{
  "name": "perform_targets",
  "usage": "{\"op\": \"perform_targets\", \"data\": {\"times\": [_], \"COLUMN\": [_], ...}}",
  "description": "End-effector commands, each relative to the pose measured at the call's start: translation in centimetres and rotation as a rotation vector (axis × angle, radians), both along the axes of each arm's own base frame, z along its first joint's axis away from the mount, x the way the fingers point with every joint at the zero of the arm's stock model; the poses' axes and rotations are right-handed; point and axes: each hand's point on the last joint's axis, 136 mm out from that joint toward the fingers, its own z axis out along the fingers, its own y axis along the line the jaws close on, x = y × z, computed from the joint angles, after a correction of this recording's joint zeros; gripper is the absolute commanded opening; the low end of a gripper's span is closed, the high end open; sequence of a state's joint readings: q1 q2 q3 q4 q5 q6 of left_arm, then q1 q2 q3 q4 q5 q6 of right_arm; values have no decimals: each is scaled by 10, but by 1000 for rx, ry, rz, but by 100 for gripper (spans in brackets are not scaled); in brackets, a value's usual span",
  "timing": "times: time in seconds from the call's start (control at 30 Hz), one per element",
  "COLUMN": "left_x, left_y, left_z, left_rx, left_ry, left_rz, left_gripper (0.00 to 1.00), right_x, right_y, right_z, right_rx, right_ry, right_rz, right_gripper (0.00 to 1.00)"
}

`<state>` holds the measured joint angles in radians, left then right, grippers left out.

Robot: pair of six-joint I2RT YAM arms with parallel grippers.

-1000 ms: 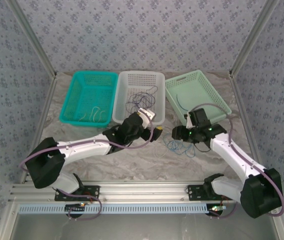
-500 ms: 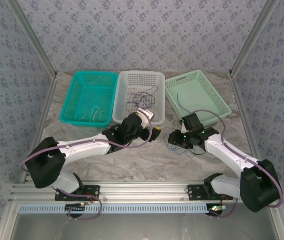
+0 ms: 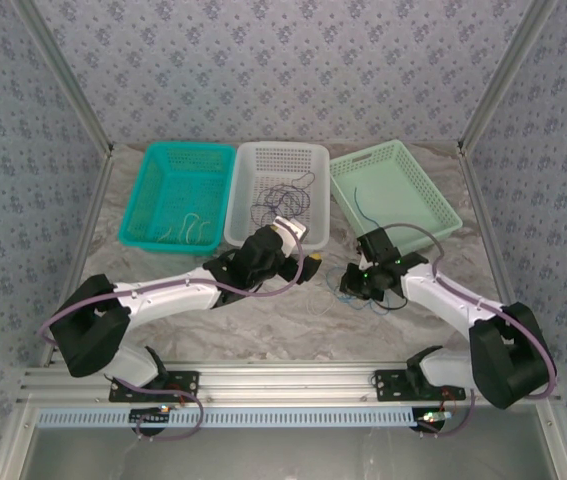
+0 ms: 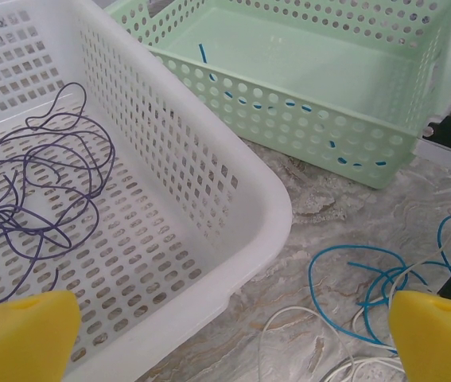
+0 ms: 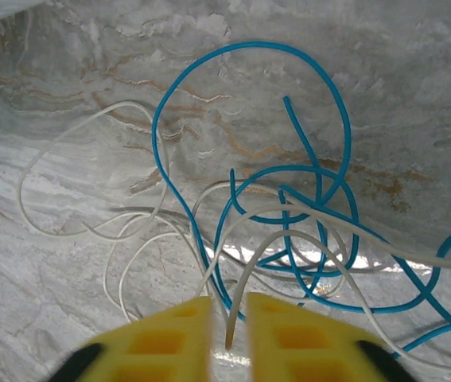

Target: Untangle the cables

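Several cables (image 3: 365, 293) lie in a loose knot on the worktop (image 3: 263, 320), just off the front right corner of the white basket (image 3: 281, 150). In the right wrist view, blue loops (image 5: 250, 119) cross over and under whitish strands (image 5: 90, 231).

Over the last second the right gripper (image 3: 353, 282) has swung in from farther right of that basket and dropped onto the knot. Its jaws stand narrow, with a slim slit between them, and one whitish strand runs straight into it. The slit looks wider than the strand, so I judge the strand not yet pinched. This reads as the end of the approach. What is needed next is a firm close on that single strand, then a slow draw clear of the blue loops, which could drag along.

The left gripper (image 3: 308, 258) has not moved and hovers at the same basket corner, jaws wide and empty.

Sorting looks partly done. Dark purple cables (image 4: 34, 183) rest inside the white basket, whitish cables (image 3: 188, 230) lie in the teal basket (image 3: 153, 165) to its left, and a blue cable (image 4: 203, 54) lies in the green basket (image 4: 352, 135) to its right.
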<state>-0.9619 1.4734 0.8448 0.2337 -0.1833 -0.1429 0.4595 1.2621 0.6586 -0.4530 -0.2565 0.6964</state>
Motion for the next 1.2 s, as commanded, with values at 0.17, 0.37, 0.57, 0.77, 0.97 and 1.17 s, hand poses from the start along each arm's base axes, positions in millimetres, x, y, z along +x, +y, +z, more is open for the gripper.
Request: {"op": "perform_targets", "data": {"times": [0.17, 0.37, 0.57, 0.77, 0.97, 1.17], "left_x": [-5, -29, -45, -59, -70, -68], "left_y": [-3, -26, -40, -53, -64, -70], "left_z": [14, 30, 38, 36, 19, 3], "left_rx": [-51, -155, -195, -226, -202, -148], "left_ry": [-7, -17, -10, 25, 81, 108], "left_rz": [-31, -217, -343, -446, -535, -544], "left_gripper": [99, 99, 98, 90, 81, 82], "right_x": [3, 0, 0, 4, 3, 3], "right_y": [1, 8, 16, 20, 20, 15], "right_z": [39, 72, 93, 108, 115, 122], "right_rx": [75, 293, 433, 507, 548, 569], "right_ry": [-135, -162, -163, -169, -158, -166], "right_rz": [-25, -48, -47, -64, -87, -108], "right_gripper": [0, 0, 0, 0, 0, 0]}}
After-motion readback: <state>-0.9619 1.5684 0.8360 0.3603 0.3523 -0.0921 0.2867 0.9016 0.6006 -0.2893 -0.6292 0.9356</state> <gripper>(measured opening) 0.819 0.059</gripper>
